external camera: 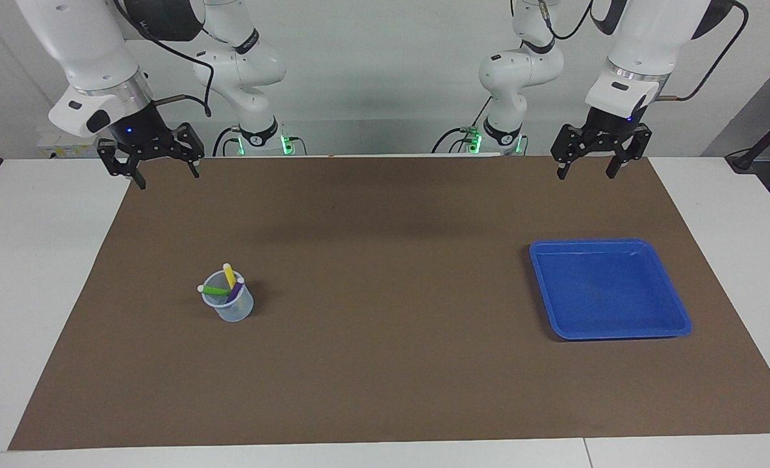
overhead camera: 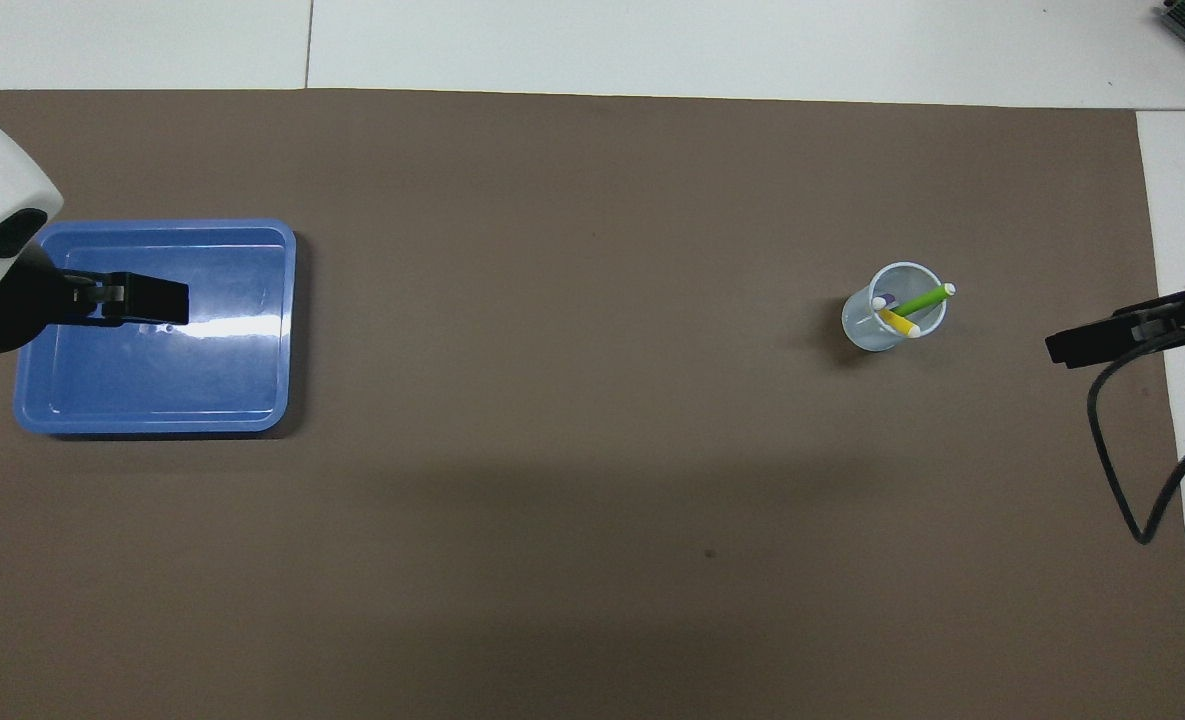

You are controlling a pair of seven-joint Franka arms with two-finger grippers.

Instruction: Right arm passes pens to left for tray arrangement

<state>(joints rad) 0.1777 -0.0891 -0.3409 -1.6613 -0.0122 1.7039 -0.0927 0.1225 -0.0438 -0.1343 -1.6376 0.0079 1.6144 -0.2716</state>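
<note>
**Both arms raised, pens in cup, tray bare**

Right gripper [external camera: 164, 168]: hangs in the air about midway between the mat's [external camera: 385, 364] front and back edges, at the right arm's end of the table. Fingers spread wide, nothing between them. The arm waits.

Left gripper [external camera: 592, 166]: hangs about midway between the same edges, at the left arm's end. Fingers also wide apart, holding nothing. In the overhead view it covers part of the tray [overhead camera: 242, 400]; the facing view shows it well above and clear of it.

Pens: all three stand in a small translucent cup [external camera: 234, 311], upright on the mat toward the right arm's end. Yellow pen [external camera: 229, 277], green pen [external camera: 214, 290] and purple pen [external camera: 236, 290] lean against the rim, pale cap ends up, fanning outward in different directions.

Tray [external camera: 609, 289]: blue, flat on the mat toward the left arm's end, well apart from the cup. Nothing lies in it.
</note>
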